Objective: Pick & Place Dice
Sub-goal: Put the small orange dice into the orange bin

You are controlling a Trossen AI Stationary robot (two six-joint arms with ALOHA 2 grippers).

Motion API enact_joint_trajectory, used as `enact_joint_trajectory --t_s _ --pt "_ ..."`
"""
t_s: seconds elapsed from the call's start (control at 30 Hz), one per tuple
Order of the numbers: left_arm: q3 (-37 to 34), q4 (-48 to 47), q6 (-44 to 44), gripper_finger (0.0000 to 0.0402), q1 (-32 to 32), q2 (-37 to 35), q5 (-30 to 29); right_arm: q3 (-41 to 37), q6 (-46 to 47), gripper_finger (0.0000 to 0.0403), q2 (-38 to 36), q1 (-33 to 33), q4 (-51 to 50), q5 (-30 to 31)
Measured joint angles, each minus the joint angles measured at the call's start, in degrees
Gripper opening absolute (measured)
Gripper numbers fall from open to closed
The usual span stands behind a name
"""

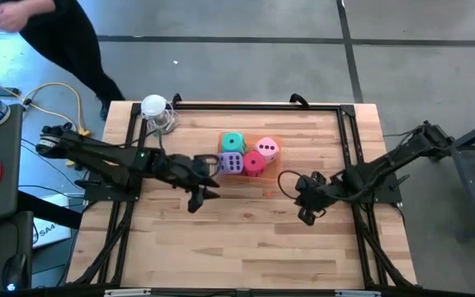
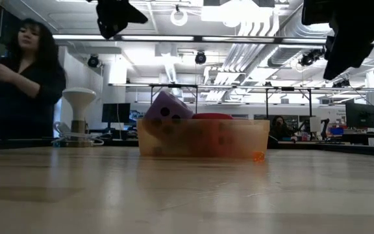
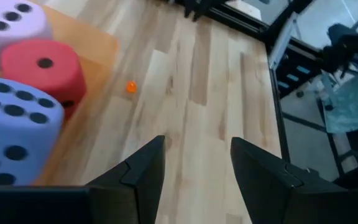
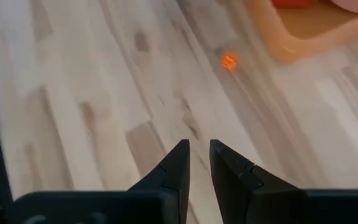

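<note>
Your left gripper hangs open and empty beside the tray, the right gripper nearly closed and empty, so a careless sweep could knock the purple die off the 4 dice.

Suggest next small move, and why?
Probably back the left hand away from the tray: all four dice, green, purple, pink, red, already sit in it, and both hands hold nothing.
</note>
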Motion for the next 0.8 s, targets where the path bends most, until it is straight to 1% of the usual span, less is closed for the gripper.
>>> enact_joint_trajectory --t_s 0.13,0.27,0.33,0.47,0.57,0.7,0.8 --pt "0.0 0.1 0.0 0.0177 -2.9 0.0 -1.6 -3.9 3.6 0.007 0.0 3.0 10.0 3.7" --pt "0.0 0.1 0.0 0.0177 -4.3 0.0 -2.6 -5.8 5.6 0.011 2.8 3.5 15.1 6.6" --pt "0.0 0.0 0.0 0.0177 -4.6 0.0 -2.5 -6.2 4.7 0.0132 5.1 3.9 17.1 9.1" --pt "0.0 0.1 -1.5 0.0177 -6.2 0.0 -0.2 -6.3 -2.1 0.0158 12.0 5.1 23.0 14.4" --pt "0.0 0.1 -1.9 0.0177 -8.3 0.0 2.6 -6.3 -2.8 0.0162 17.0 4.8 28.0 16.7" --pt "0.0 0.1 -2.6 0.0177 -11.6 0.0 2.9 -6.3 5.0 0.0155 22.1 3.0 32.6 16.3" --pt "0.0 0.1 -2.6 0.0177 -13.4 0.0 2.4 -6.3 11.2 0.0146 24.7 2.1 33.9 16.1"
